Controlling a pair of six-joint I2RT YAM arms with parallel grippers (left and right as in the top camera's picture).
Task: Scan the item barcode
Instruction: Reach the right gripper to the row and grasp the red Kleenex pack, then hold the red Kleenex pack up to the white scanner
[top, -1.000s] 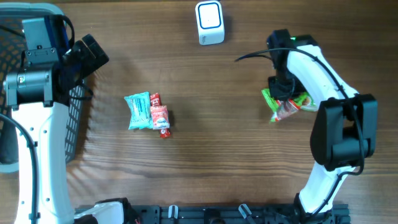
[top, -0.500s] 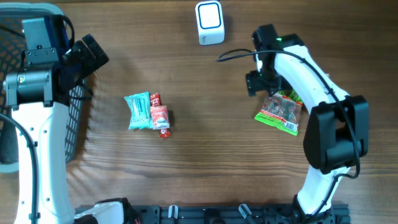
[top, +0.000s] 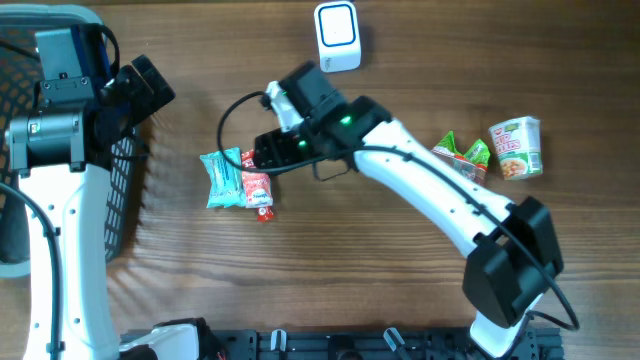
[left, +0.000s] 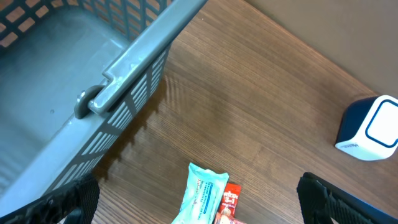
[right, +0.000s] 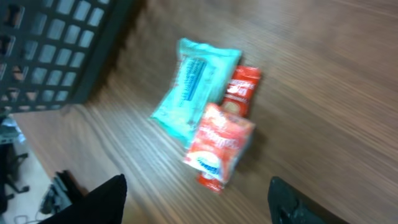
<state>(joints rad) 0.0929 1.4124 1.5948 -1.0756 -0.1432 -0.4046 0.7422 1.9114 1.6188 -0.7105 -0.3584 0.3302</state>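
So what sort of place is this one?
Likely a mock shop checkout on a wooden table: a white scanner, a grey shopping basket, and packaged goods such as a teal packet and a noodle cup.

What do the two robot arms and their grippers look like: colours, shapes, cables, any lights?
The left arm and the right arm both have smooth white links joined by boxy black joints. Each ends in a black two-finger gripper: the left gripper and the right gripper. A thin black cable loops beside the right wrist, where a small green light glows. No markings are readable.
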